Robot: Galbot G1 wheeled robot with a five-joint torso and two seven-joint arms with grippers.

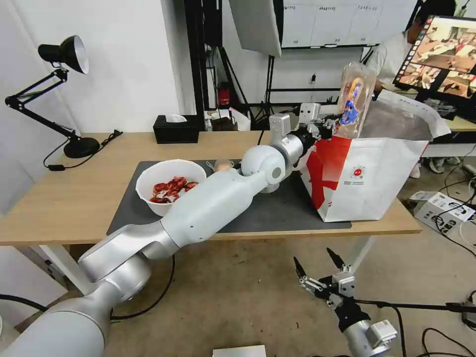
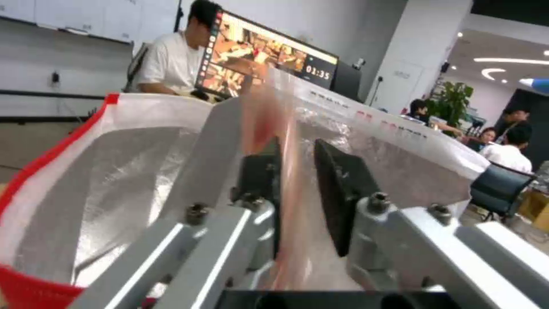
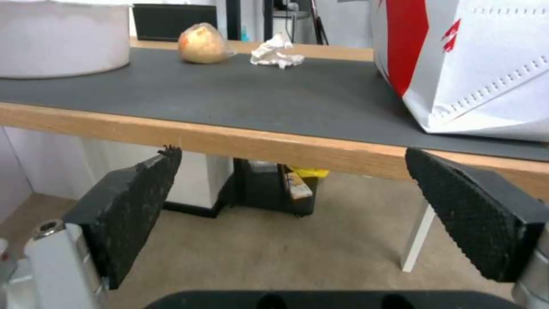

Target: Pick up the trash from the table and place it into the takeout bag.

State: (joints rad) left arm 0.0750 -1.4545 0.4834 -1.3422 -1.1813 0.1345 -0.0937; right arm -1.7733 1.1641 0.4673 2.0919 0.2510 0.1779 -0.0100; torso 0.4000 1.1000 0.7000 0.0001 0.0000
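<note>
Left gripper [image 1: 331, 125] releasing clear plastic tray [image 1: 354, 99] over foil-lined takeout bag [image 1: 367, 183], right gripper [image 1: 317, 265] spread open below table [image 1: 59, 208]

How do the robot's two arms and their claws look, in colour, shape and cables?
The left arm has smooth, rounded white and silver-grey shells with a ball-like joint. The left claw has a grey metal linkage with bolts and black flat pads. The right claw is metal too, with dark pointed fingers and black textured pads; a black cable runs from its wrist.

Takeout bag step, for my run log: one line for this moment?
left gripper: opening, releasing clear tray over takeout bag | right gripper: open, below table | bowl: on table
</note>
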